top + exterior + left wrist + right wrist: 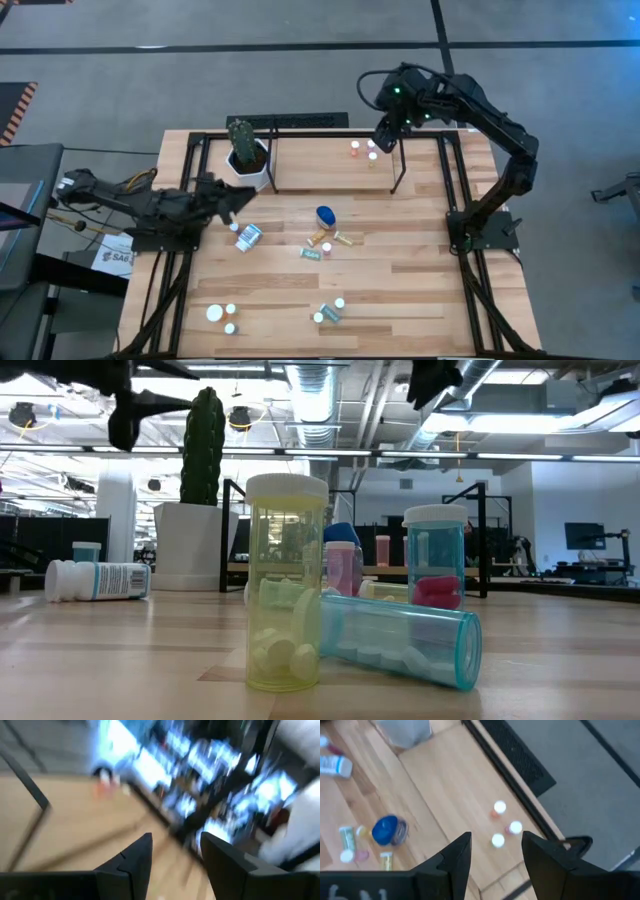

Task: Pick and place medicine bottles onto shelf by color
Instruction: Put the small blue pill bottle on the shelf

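The shelf [320, 165] stands at the table's far side. Three small white-capped bottles [363, 150] stand upright on its right part, also seen in the right wrist view [499, 808]. My right gripper [383, 143] hangs open above them, tilted down, with nothing between its fingers [495, 852]. My left gripper [243, 197] is open and holds nothing [175, 855]; it points level toward the table's middle, near the cactus pot [247, 160]. Loose medicine bottles lie on the table: a white one on its side [247, 237], a round blue one [325, 215], and small ones [328, 243].
More small bottles stand and lie near the table's front edge [222, 315], [330, 311]. In the low view a yellow bottle [286, 585] stands by a teal one lying down [400, 640]. Black frame rails run along the table's left and right sides [455, 215].
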You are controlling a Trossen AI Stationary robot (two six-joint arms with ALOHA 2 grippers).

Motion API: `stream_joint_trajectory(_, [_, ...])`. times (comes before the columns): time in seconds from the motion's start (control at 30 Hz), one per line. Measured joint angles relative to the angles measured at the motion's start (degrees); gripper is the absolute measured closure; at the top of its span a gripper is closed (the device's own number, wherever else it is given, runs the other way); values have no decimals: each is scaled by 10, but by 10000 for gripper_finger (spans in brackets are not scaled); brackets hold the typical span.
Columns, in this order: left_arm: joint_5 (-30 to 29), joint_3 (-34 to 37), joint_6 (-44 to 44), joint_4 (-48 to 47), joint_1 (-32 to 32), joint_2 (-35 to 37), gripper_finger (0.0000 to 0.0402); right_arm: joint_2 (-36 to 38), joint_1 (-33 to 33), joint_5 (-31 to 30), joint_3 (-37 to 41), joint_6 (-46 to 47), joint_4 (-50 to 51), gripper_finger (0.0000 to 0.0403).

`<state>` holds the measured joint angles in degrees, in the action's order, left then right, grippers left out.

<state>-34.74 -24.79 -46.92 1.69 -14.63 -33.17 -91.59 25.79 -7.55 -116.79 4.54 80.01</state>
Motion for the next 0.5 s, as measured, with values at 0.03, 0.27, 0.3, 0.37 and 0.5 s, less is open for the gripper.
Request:
stream_joint_trajectory(0.03, [21, -27, -21, -45, 0, -21, 248, 0, -2, 0, 0, 0, 6, 207])
stream_joint_trajectory(0.27, [180, -173, -188, -370, 0, -151, 248, 2, -22, 0, 0, -6, 58, 207])
stream_joint_trajectory(0.3, [200, -185, -202, -398, 0, -166, 248, 2, -24, 0, 0, -10, 65, 207])
stream_joint_trajectory(0.37, [229, -201, -229, -435, 0, -191, 248, 2, -31, 0, 0, -20, 75, 207])
stream_joint_trajectory(0.5, [257, -207, -268, -482, 0, -230, 248, 2, -47, 0, 0, -32, 76, 207])
